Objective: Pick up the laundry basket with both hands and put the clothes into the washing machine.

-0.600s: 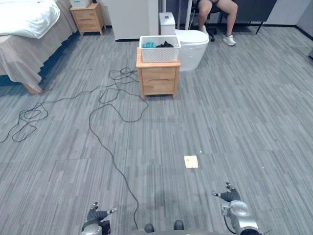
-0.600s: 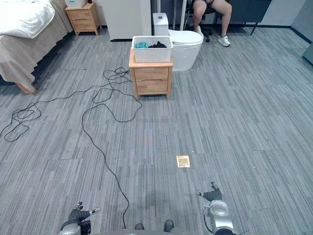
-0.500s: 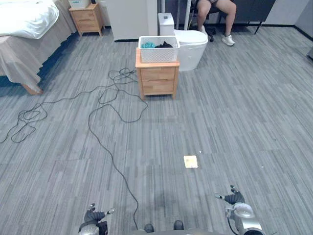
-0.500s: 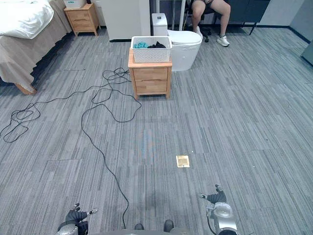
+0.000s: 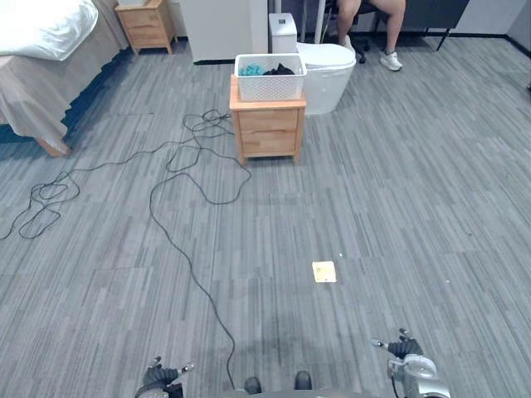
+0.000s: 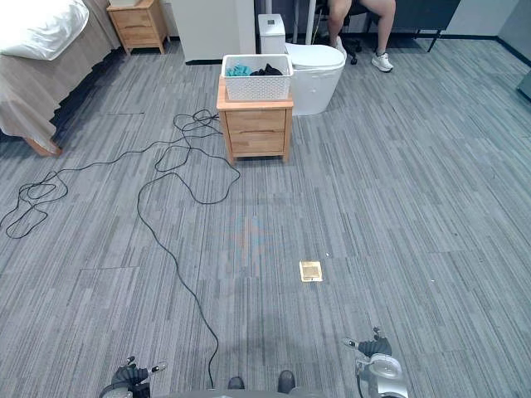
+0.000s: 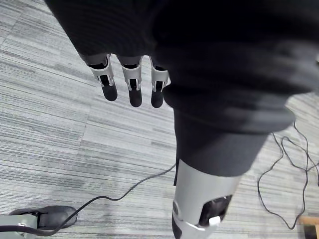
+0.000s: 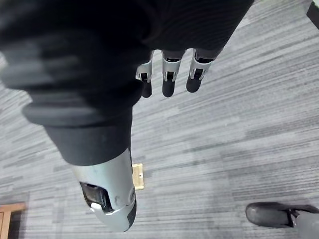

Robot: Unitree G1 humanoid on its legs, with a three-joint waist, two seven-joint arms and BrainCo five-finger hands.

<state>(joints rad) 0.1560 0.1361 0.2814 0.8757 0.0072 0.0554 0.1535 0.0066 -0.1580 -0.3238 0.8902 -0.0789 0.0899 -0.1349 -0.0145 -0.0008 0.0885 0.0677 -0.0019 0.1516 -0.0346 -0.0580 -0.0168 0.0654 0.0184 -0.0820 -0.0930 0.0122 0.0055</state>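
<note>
Both slack-fingered, left hand (image 5: 160, 378) and right hand (image 5: 406, 351), well apart from basket (image 5: 270, 86) on nightstand (image 5: 267, 133)

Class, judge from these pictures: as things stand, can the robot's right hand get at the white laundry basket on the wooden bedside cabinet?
Probably not yet. The right hand hangs open beside the robot, while the laundry basket sits on the bedside cabinet far across the floor. The floor between looks free.
</note>
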